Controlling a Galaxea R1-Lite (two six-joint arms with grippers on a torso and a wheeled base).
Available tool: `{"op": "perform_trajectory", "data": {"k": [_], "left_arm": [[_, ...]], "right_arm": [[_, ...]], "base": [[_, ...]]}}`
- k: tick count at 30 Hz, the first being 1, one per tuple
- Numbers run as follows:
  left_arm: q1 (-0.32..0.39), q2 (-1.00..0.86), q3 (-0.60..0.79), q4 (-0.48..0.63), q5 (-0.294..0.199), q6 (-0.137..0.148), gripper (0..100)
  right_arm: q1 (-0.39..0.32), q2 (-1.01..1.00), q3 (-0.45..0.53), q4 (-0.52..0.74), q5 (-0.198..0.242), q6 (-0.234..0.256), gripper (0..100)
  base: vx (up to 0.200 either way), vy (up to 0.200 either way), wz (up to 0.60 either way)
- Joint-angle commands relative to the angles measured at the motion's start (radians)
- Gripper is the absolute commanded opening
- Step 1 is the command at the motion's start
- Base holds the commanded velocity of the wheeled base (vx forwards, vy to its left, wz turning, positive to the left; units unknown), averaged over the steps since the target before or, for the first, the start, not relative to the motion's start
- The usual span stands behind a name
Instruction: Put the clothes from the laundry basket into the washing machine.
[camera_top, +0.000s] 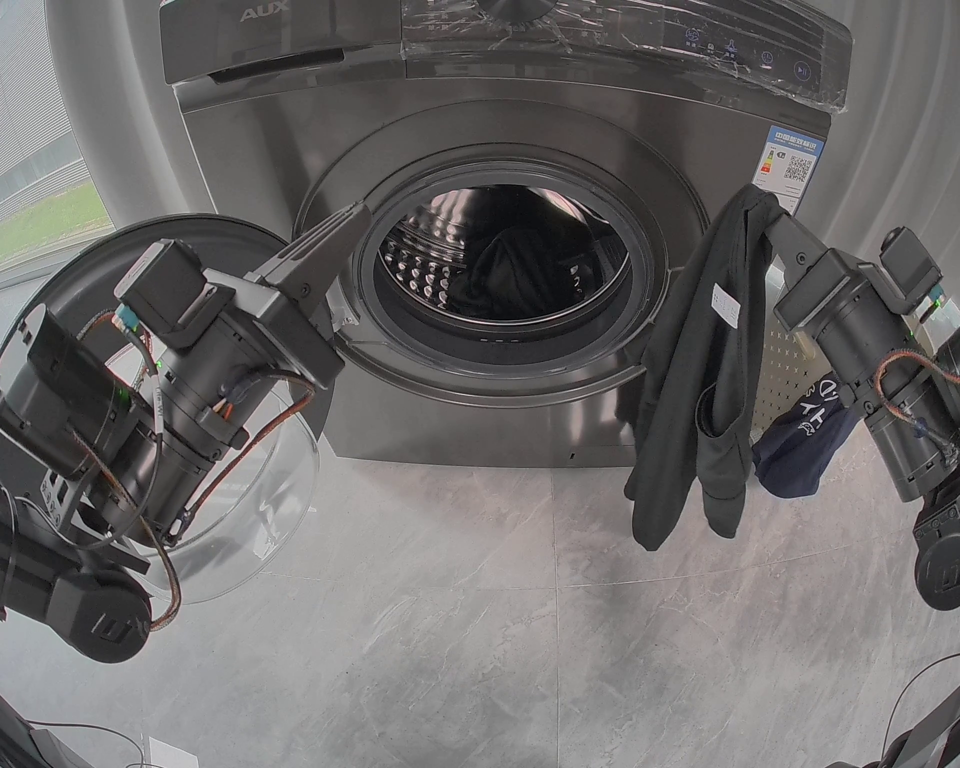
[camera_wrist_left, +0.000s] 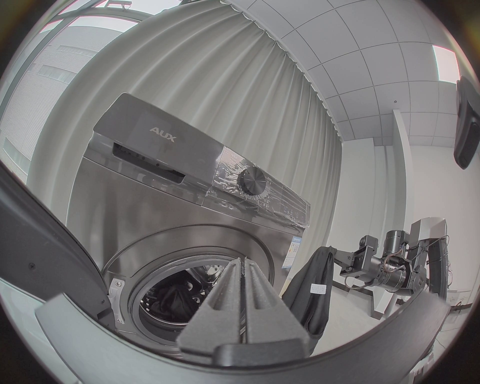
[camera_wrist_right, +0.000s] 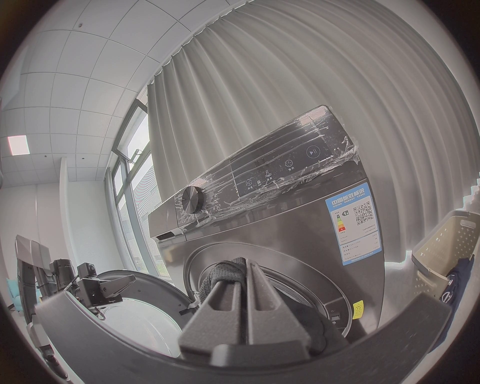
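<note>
While the right gripper is clamped on a black garment hanging at the right of the frame beside the washing machine, the left gripper, fingers pressed together and empty, sits near the opening's left edge. Inside the drum lie dark clothes. A navy garment drapes over the laundry basket at the right edge.

Soft daylight from the window and a ceiling panel glints off the washing machine.
</note>
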Motion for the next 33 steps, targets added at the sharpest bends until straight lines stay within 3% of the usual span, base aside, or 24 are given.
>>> {"op": "perform_trajectory", "data": {"k": [1, 13, 20, 29, 30, 33], "left_arm": [[0.0, 0.013, 0.009, -0.003, 0.0, -0.001, 0], [-0.03, 0.125, 0.144, -0.006, -0.013, -0.01, 0], [-0.055, 0.263, 0.13, -0.008, -0.014, -0.007, 0], [-0.073, 0.318, 0.115, -0.008, -0.014, -0.007, 0], [-0.073, 0.318, 0.116, -0.008, -0.016, -0.008, 100], [-0.075, 0.323, 0.113, -0.008, -0.031, -0.013, 100]], "right_arm": [[0.001, 0.002, 0.0, 0.0, 0.001, 0.001, 0], [0.033, 0.058, -0.06, -0.003, 0.004, 0.011, 0], [0.064, 0.128, -0.146, -0.002, 0.003, 0.043, 0], [0.117, 0.2, -0.187, -0.005, 0.001, 0.04, 0], [0.117, 0.205, -0.187, -0.006, 0.001, 0.04, 0], [0.117, 0.213, -0.187, -0.008, 0.001, 0.04, 0]], "base": [[0.0, 0.0, 0.0], [0.0, 0.0, 0.0], [0.0, 0.0, 0.0], [0.0, 0.0, 0.0], [0.0, 0.0, 0.0], [0.0, 0.0, 0.0]]}}
